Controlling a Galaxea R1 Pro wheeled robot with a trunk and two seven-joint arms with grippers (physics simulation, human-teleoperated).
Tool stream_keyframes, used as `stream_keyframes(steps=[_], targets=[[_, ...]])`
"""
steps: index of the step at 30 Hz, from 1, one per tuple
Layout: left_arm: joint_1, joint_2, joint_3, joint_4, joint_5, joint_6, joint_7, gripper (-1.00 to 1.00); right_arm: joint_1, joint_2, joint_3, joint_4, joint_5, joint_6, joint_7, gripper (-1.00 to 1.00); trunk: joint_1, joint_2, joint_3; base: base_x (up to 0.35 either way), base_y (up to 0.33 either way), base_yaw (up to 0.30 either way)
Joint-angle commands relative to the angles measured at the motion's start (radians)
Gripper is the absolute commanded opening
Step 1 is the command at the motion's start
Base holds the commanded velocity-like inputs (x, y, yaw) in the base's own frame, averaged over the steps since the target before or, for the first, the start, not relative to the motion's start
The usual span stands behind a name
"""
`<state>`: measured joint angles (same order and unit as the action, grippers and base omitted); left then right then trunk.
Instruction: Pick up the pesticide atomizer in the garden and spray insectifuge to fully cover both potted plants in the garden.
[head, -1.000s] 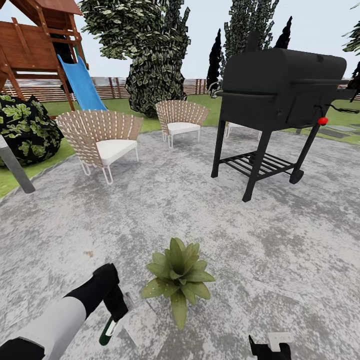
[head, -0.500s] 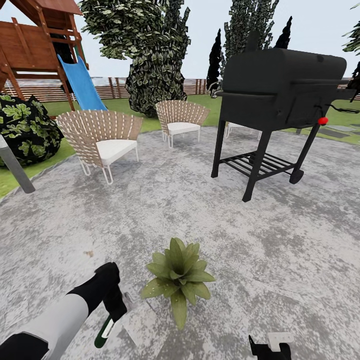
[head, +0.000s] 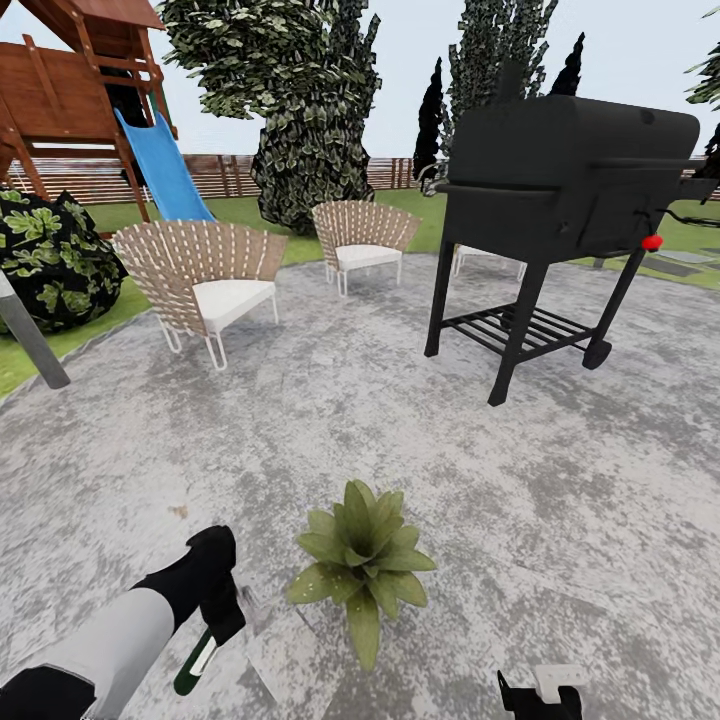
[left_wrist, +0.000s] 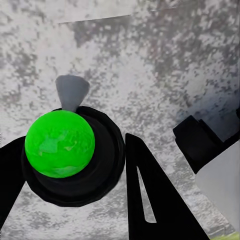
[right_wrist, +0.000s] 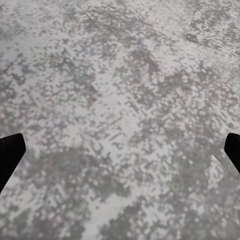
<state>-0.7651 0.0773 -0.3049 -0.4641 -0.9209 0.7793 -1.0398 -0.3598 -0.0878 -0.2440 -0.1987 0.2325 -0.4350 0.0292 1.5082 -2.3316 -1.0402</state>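
One potted plant (head: 360, 562), a low rosette of pointed green leaves, stands on the grey paved patio (head: 330, 440) just in front of me. My left gripper (head: 216, 622) hangs to its left, shut on the pesticide atomizer (head: 193, 660), whose dark-green body with white label slants down toward the paving. In the left wrist view the atomizer's black top with a bright green dome (left_wrist: 60, 144) sits between the black fingers (left_wrist: 150, 200) of the left gripper (left_wrist: 70, 165). My right gripper (head: 540, 697) is low at the frame's lower edge; the right gripper (right_wrist: 120, 155) is open over bare paving. The second plant is out of view.
A black grill (head: 560, 200) on legs stands ahead to the right. Two woven chairs (head: 205, 275) (head: 362, 240) sit at the patio's far side. A grey post (head: 30, 340) and a dark bush (head: 50, 255) stand at the left; a playset with a blue slide (head: 160, 165) is behind.
The atomizer in my left gripper has swung a little down and to the left. The whole head view has shifted slightly. The right gripper is unchanged.
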Motion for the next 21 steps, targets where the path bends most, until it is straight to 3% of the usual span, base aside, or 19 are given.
stream_keyframes(steps=[1,12,21], targets=[[-0.002,-0.001,-0.004,-0.003,-0.006,0.006,-0.008,-1.0,-0.001,0.0,-0.008,0.001,0.008,-0.004,0.003,1.0,0.0,0.0,-0.001,0.0,0.0,0.0],[0.003,-0.004,-0.009,-0.004,-0.007,0.007,-0.003,-1.0,-0.001,0.0,-0.009,0.001,0.008,-0.004,0.003,1.0,0.0,0.0,-0.01,0.0,0.0,0.0],[-0.003,-0.002,-0.006,-0.007,-0.007,0.03,-0.003,-1.0,-0.001,0.0,-0.009,0.001,0.008,-0.004,0.003,1.0,0.034,-0.063,-0.047,0.0,0.0,0.0]])
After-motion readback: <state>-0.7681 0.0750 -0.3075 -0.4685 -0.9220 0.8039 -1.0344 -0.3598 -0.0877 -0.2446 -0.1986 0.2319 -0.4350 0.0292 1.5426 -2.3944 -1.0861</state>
